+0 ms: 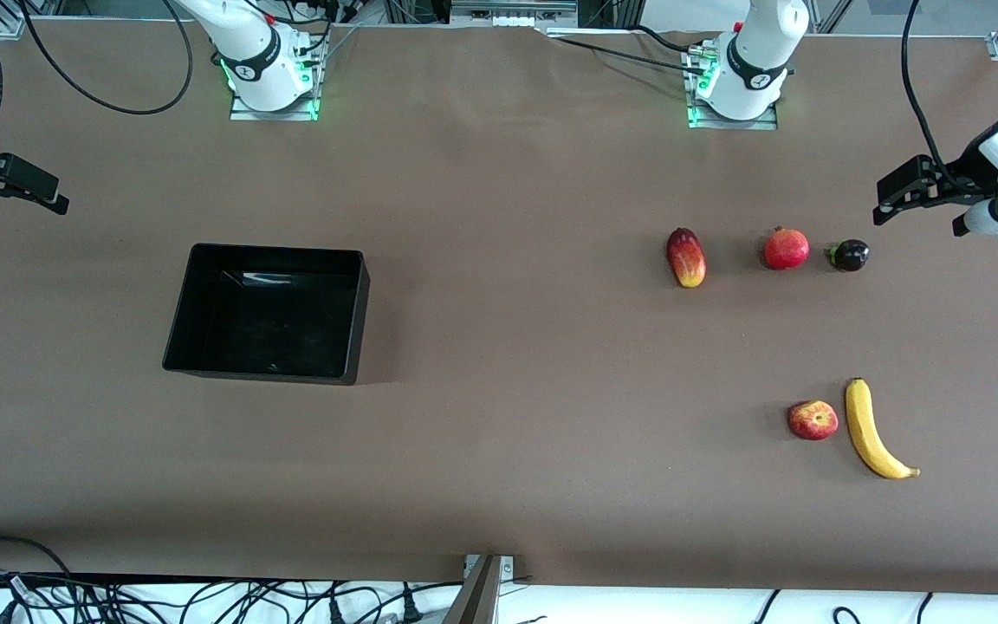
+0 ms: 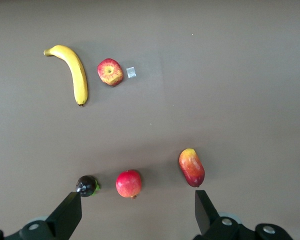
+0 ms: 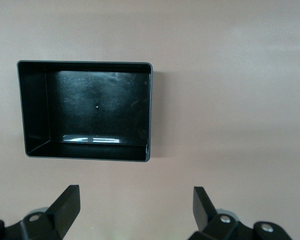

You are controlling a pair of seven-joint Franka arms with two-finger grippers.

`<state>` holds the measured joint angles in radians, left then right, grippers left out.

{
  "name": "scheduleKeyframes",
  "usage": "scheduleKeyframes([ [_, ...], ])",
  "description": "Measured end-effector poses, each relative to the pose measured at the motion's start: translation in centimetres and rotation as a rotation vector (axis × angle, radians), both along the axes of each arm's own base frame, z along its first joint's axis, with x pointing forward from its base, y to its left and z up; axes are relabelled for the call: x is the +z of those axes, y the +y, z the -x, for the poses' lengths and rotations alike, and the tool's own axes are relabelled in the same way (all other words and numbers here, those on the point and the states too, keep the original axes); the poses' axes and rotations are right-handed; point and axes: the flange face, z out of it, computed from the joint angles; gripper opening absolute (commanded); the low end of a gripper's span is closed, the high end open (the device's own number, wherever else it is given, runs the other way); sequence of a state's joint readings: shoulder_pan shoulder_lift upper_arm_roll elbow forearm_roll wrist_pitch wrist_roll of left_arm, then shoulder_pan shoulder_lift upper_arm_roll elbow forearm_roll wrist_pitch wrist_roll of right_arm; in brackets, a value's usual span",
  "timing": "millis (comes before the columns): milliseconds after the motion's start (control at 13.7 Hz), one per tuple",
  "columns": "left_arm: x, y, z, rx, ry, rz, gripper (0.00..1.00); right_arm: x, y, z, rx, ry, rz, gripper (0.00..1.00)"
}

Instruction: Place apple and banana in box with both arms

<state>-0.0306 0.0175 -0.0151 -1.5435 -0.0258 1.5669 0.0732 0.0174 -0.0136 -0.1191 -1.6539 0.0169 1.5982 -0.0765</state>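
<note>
Brown table cover [image 1: 499, 485] was evenly lit; loose black cables [image 1: 204, 598] lay along its near edge.

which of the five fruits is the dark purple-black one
The small round fruit with a green stem, at the left arm's end of the row with the pomegranate and mango. The others are red or yellow.

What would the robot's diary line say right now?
left claw open, empty, over table | right claw open, empty, over table | apple beside banana, untouched | box empty
</note>
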Motion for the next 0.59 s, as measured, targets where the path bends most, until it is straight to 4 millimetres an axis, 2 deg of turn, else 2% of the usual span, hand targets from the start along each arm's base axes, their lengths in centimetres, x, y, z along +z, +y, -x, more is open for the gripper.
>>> scheduleKeyframes([
  [585,0.66,0.09,1.11,0.07,0.006,0.0,1.0,0.01,-0.03,-0.03,-0.001,-0.002,0.0,1.0],
])
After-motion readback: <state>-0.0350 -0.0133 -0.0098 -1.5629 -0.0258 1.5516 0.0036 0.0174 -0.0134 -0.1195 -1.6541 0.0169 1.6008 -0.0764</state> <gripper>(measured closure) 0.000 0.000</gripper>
